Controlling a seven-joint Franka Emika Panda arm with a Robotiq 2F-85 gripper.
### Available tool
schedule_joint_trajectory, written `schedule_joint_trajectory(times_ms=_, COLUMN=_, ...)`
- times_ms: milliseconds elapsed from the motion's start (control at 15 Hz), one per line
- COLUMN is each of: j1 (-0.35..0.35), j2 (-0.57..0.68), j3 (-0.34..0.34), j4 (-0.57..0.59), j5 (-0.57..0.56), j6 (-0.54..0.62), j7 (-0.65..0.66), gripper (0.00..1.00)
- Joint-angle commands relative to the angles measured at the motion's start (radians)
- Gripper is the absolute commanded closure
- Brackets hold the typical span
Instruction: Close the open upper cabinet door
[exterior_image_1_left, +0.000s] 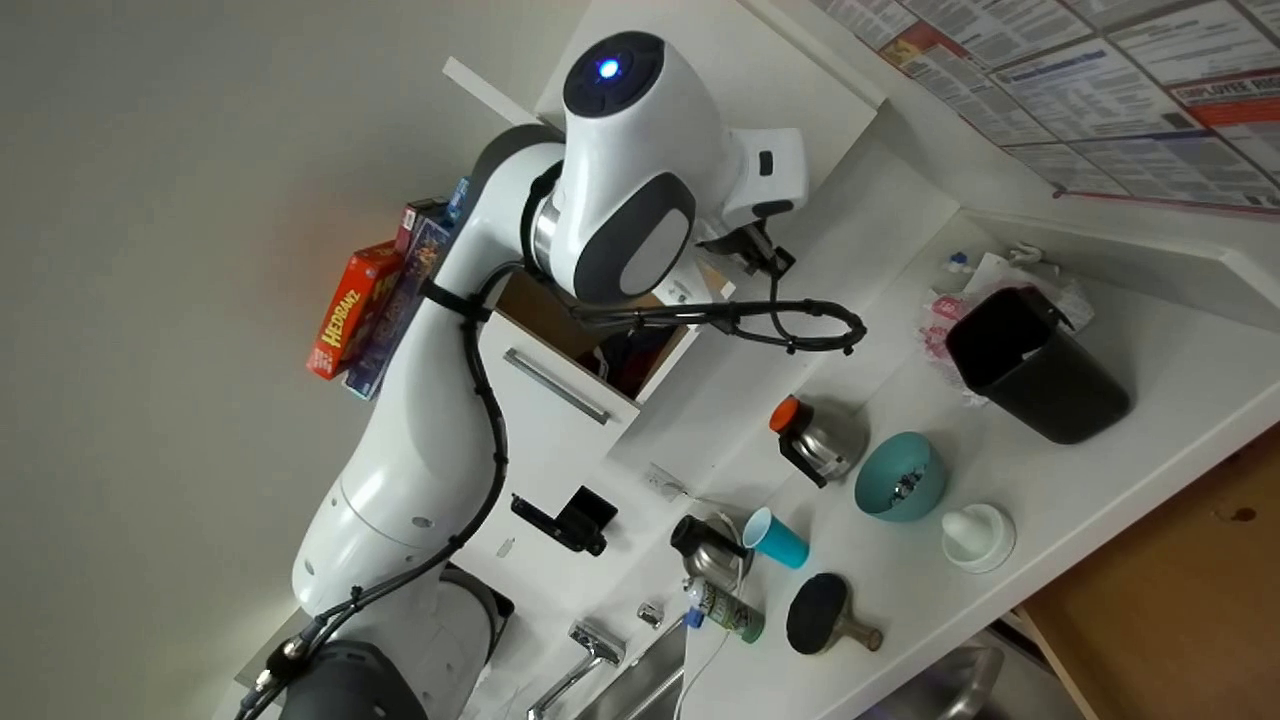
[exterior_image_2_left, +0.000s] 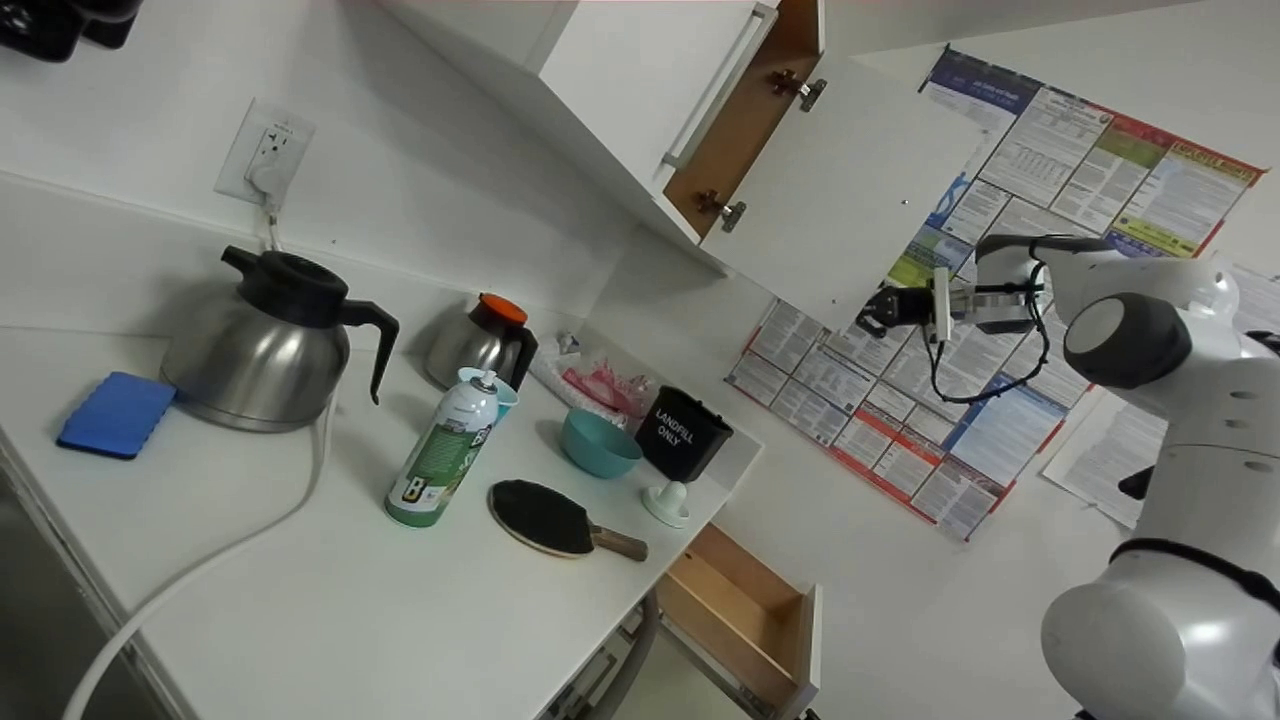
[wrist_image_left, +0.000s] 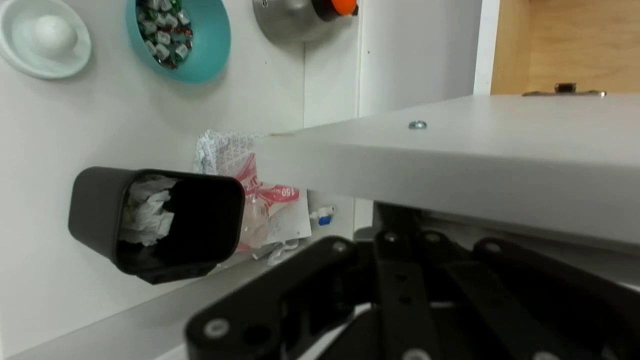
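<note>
Upper cabinet door (exterior_image_2_left: 850, 180), flat, white, is spread wide on metal hinges (exterior_image_2_left: 812, 95); beside its edge, the pincer (exterior_image_2_left: 868, 318) is closed.

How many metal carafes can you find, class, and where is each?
2: the black-lidded carafe near the wall outlet, and the orange-topped carafe near the teal bowl; others could be hidden.

In an exterior view, the upper cabinet door (exterior_image_2_left: 850, 190) is hanging open at two o'clock, the hand (exterior_image_2_left: 870, 314) hovering by its edge; a table-tennis paddle (exterior_image_2_left: 548, 519) is lying at seven.
</note>
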Motion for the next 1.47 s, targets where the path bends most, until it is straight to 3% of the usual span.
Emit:
schedule_joint_trajectory(times_ms=0, j1=-0.001, j2=-0.036, j3=0.02, j4=-0.025, j5=0.003, j6=-0.12, j7=-0.041, gripper=1.0)
schedule_joint_trajectory(times_ms=467, j1=0.024, j2=-0.092, j3=0.03, j4=-0.07, j5=-0.005, j6=-0.345, j7=-0.182, gripper=1.0)
schedule_joint_trajectory(times_ms=733, j1=0.07, j2=-0.148, j3=0.051, j4=-0.116, j5=-0.05, j6=-0.373, j7=-0.266, gripper=1.0)
schedule_joint_trajectory(times_ms=1133, j1=0.172, j2=-0.294, j3=0.09, j4=-0.268, j5=-0.116, j6=-0.211, j7=-0.435, gripper=1.0)
schedule_joint_trajectory(times_ms=1400, j1=0.245, j2=-0.419, j3=0.092, j4=-0.446, j5=-0.086, j6=0.009, j7=-0.491, gripper=1.0)
